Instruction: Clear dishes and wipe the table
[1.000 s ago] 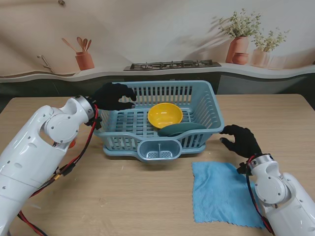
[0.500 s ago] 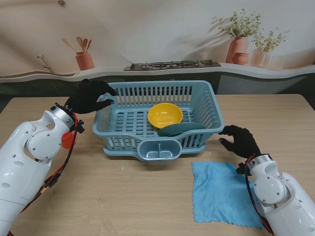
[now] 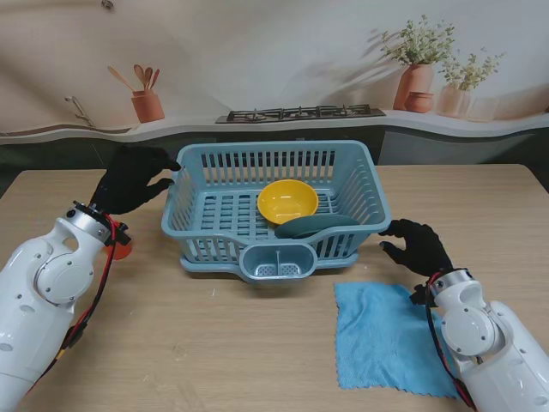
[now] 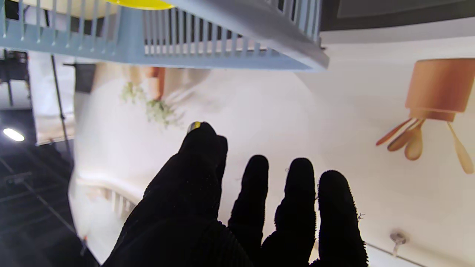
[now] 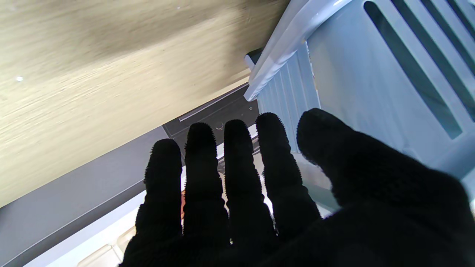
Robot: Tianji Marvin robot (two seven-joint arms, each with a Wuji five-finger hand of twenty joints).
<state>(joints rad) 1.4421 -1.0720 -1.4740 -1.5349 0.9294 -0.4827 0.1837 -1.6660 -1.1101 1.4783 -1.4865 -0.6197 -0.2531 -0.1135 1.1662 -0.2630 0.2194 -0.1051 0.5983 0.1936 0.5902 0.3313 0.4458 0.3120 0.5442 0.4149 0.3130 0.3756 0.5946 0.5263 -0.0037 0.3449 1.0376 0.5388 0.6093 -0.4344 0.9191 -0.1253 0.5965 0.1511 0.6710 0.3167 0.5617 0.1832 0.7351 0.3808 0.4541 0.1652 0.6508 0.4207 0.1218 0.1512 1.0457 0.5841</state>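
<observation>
Light blue slatted plastic dish basket (image 3: 360, 184) sits mid-table, holding a yellow round bowl (image 3: 287, 200) and a dark teal plate (image 3: 316, 226). Black-gloved left hand (image 3: 131, 178), fingers apart and empty, is beside its left rim. Black-gloved right hand (image 3: 419, 245), fingers spread, is by its right corner. Blue square cloth (image 3: 390, 336) lies flat, nearer to me.

The stand view is evenly and softly lit, sharp from edge to edge, with only faint shadows under the basket (image 3: 274, 206) and the cloth (image 3: 390, 335) on the wooden surface (image 3: 214, 335). In the left wrist view the pale backdrop is bright and washed out, a lamp (image 4: 13, 134) glares against a dark side area, and the black left hand (image 4: 237, 215) shows little detail. The right wrist view has blurred wood grain, while the right hand (image 5: 282, 207) reads nearly as a silhouette.
</observation>
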